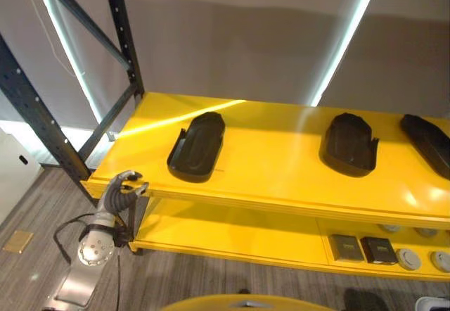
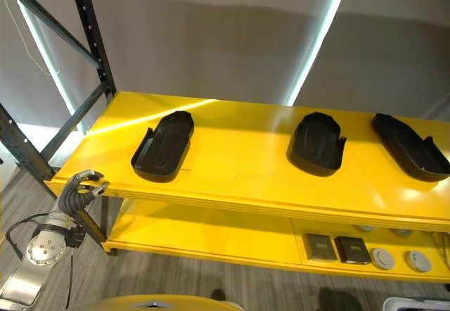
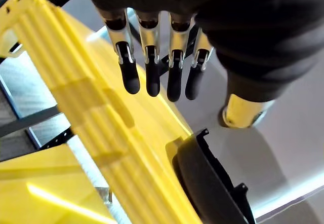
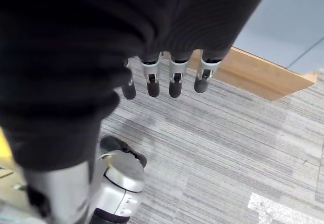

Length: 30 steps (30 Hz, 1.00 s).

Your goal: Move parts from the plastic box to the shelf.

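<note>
Grey carpet point(image 4: 243, 148) lies nearest you, your right hand point(image 4: 172, 79) hanging over it, fingers straight, empty. Left hand point(image 1: 121, 188): loosely curled, empty, just off the shelf's point(image 1: 281, 177) front left corner. Lower board: small dark and round items, right end. Top board: three black shell parts point(image 1: 197, 146), point(image 1: 349, 143), point(image 1: 427, 142), well apart. Likely light, stiff, smooth; grip a raised side rim.
</note>
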{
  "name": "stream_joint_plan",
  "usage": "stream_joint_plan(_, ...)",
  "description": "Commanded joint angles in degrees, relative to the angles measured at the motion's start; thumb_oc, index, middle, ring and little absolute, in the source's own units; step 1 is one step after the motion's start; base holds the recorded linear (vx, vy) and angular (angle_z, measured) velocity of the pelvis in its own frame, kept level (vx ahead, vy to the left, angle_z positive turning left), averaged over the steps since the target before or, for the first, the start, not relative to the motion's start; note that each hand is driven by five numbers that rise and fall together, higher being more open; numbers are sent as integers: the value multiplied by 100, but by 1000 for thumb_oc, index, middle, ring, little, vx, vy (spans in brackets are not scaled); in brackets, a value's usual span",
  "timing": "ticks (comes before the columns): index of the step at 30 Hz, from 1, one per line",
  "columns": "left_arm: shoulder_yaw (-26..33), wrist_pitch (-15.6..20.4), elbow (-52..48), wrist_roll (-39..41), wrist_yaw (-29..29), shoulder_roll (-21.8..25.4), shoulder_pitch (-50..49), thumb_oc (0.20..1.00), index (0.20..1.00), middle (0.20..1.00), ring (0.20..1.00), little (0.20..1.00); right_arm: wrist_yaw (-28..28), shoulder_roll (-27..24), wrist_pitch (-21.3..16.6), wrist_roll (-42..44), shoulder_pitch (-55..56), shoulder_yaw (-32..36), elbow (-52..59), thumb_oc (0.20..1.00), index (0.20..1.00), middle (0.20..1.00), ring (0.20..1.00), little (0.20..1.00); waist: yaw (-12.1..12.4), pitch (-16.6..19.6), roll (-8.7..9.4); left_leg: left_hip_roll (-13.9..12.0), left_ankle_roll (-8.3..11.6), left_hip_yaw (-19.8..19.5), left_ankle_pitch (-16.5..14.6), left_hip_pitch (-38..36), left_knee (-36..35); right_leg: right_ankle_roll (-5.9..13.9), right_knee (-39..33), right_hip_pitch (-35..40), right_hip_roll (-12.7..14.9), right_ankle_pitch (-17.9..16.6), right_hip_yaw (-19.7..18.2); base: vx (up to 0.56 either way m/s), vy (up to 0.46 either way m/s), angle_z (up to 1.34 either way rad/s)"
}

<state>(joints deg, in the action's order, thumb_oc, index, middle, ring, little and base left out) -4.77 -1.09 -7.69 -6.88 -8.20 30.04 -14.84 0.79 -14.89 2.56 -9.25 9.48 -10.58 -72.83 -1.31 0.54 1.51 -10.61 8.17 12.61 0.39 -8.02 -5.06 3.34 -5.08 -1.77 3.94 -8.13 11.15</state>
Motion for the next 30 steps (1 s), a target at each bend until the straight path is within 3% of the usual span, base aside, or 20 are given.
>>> stream_joint_plan(1,-53,514,-445,277,369,13,370,200,200,200,200,200,-39,-135,-59,242,-416,-15,-132,1000,1000,1000,1000,1000,-155,-393,-446,-301,-60,-183,358,77,6,88,101,262,383,267,-119,-27,7,-10)
stream_joint_plan(6,-490,537,-494,644,618,-37,530,200,200,200,200,200,-102,-71,-70,314,-397,-35,-126,1000,1000,1000,1000,1000,-237,-550,-461,-286,-62,-155,315,219,6,94,46,126,369,279,-113,-36,2,0)
stream_joint_plan(14,-692,555,-63,656,421,-126,1466,200,200,200,200,200,-181,-181,-75,460,-419,7,31,1000,1000,1000,1000,1000,-503,-703,-489,-300,-18,-96,318,379,6,97,10,-142,377,259,-132,-17,-8,-6)
stream_joint_plan(30,-719,435,1731,484,-585,-618,3068,200,200,200,200,200,-294,-338,-102,599,-434,14,118,1000,1000,1000,1000,1000,-1034,-926,-630,-354,38,10,295,560,6,84,8,-564,384,276,-208,3,-14,-6)
